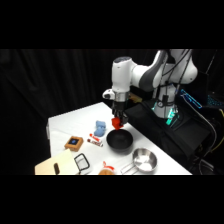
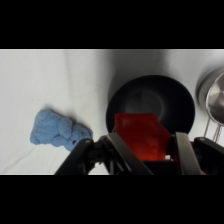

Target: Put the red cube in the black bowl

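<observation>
hand (image 2: 146, 150) clamped on red cube (image 2: 140, 135), one finger on each side | cube held above black bowl (image 2: 150, 102), clear of the white bench (image 1: 75, 120) | cube roughly cubic, no long axis, flat face toward wrist camera | blue cloth (image 2: 59, 130) beside bowl | silver pan (image 1: 144, 160) near

The white arm (image 1: 145, 75) comes from its base at the upper right and bends down over the table w/ its wrist pointing straight down. The gripper (image 1: 117, 121) hangs just above the black bowl (image 1: 119, 141), near its back rim. Its two fingers (image 2: 186, 152) are squeezed on the red cube (image 2: 141, 136), one on each side, held up over the bowl.
</observation>
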Controlling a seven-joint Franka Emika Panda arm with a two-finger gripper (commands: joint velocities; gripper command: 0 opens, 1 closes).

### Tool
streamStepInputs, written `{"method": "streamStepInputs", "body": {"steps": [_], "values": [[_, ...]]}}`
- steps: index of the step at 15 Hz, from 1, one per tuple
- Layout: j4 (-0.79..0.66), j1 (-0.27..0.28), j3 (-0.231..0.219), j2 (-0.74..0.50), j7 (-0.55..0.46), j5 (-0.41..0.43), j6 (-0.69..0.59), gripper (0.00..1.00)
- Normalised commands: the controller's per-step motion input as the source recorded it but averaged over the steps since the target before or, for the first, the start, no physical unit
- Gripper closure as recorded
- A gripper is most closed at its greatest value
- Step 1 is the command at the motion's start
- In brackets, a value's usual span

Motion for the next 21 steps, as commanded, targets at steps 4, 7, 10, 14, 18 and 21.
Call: {"method": "streamStepInputs", "body": {"steps": [4,7,10,14,18,21], "values": [[0.09,0.050,0.033,0.23,0.12,0.106,0.31,0.74],[0.11,0.061,0.017,0.28,0.09,0.120,0.26,0.74],[0.13,0.084,0.013,0.26,0.06,0.128,0.25,0.74],[0.16,0.100,-0.025,0.26,0.06,0.104,0.21,0.74],[0.16,0.122,-0.099,0.20,0.06,0.057,0.15,0.09],[0.12,0.137,-0.120,0.07,0.07,0.055,0.01,0.00]]}}
